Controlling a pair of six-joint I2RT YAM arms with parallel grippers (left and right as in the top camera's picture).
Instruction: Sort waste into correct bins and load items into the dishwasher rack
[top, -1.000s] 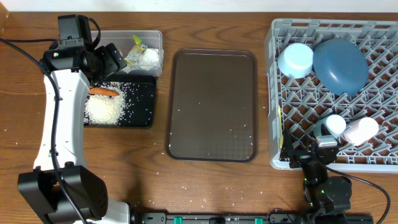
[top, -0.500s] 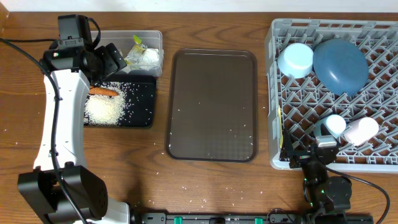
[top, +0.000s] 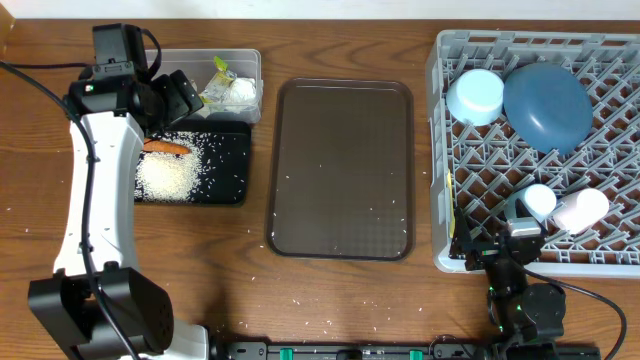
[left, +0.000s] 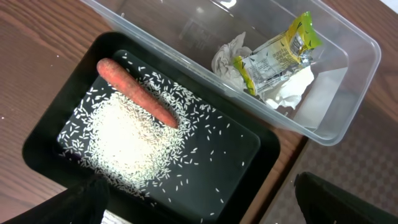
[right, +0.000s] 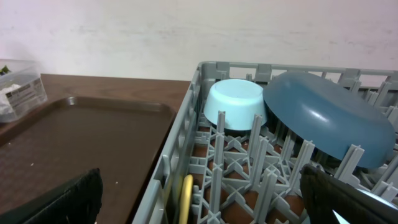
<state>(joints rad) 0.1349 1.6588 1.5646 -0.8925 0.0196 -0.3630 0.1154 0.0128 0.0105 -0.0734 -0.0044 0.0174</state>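
Left gripper (left: 199, 183) spread wide and empty over the black tray (left: 245, 146). The carrot (left: 137, 92) lies in it on the rice (left: 127, 143), ahead-left of the jaws, long axis diagonal to them, so the left arm is nearer. Tissue (left: 227, 59) and wrapper (left: 277, 53) sit in the tub (left: 186, 28). Right gripper (right: 200, 177), also spread and empty, faces the rack (right: 177, 155), spoon (right: 186, 196) just ahead.

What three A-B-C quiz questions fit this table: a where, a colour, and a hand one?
1. Where is the carrot? A clear tub B black tray C brown tray
2. What colour is the wide dish in the rack? A dark blue B red C green
3. The left hand is: A shut on the carrot B shut on the dish C open
Answers: B, it lies on the rice there; A, both views show it blue; C, its fingers stand wide apart.
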